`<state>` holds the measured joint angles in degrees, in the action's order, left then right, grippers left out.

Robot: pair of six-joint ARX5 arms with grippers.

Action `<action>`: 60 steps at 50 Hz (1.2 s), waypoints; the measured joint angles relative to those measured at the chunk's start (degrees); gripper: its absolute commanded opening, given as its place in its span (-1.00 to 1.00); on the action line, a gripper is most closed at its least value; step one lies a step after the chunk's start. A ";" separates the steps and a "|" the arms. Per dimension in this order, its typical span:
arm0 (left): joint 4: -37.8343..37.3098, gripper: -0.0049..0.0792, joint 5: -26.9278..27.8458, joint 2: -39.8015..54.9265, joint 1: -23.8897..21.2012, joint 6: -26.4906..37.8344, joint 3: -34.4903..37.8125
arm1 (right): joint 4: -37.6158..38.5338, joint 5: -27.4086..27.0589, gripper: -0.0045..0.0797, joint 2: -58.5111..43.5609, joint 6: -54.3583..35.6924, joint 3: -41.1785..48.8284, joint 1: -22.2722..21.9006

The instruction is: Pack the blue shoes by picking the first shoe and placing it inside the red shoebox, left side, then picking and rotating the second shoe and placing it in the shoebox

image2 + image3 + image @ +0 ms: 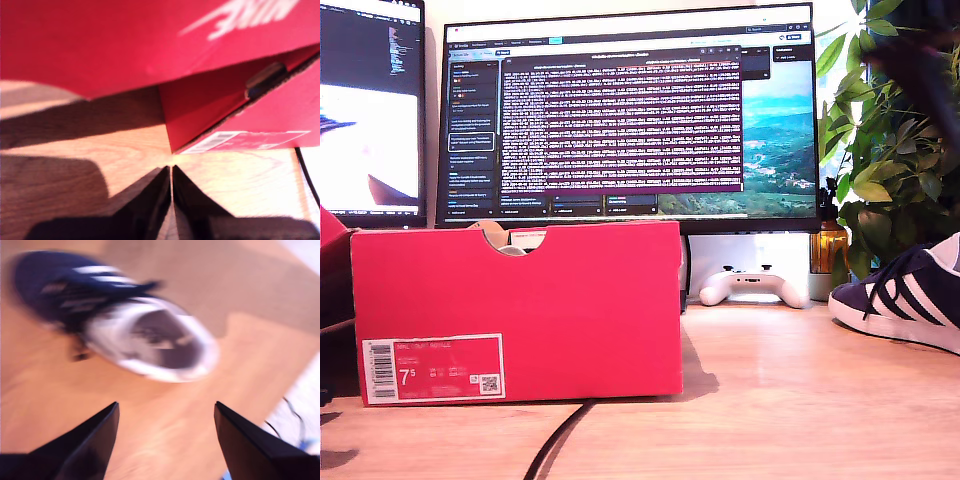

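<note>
The wooden desk (790, 400) fills the lower half of the exterior view, with two lit monitors (630, 110) across the top. The red shoebox (515, 310) stands in that view's lower left, label end toward the camera, the half-round notch cut into its top edge. Through the notch only a pale rounded shape shows; what lies inside cannot be told from here.

At the exterior view's right edge, one blue shoe (910, 290) rests on the desk, well apart from the box, its white stripes visible. A white game controller (752, 285) sits behind, near a leafy plant (890, 130).

Only the first wrist view shows the shoebox (210, 100) from close up, its barcode label (240, 141) and a red flap above. My first gripper (171, 172) has its jaws pressed together, gripping nothing.

The second wrist view, blurred, alone looks into the shoe (115, 315): white lining, nothing inside. My second gripper (166, 412) is spread wide above bare desk, holding nothing.
</note>
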<state>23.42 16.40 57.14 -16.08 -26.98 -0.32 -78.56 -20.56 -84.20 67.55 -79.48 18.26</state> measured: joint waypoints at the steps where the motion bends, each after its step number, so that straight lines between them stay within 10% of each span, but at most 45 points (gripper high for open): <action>1: -0.04 -0.93 0.00 0.00 0.00 0.00 0.00 | -0.02 0.00 0.42 0.24 0.24 0.48 -0.13; 60: -0.28 -0.93 0.00 0.00 0.00 0.00 0.00 | 15.17 5.53 0.42 -2.71 1.44 12.66 -11.58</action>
<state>23.14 16.40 57.14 -16.08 -26.98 -0.32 -63.40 -15.03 -86.91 68.99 -66.83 6.68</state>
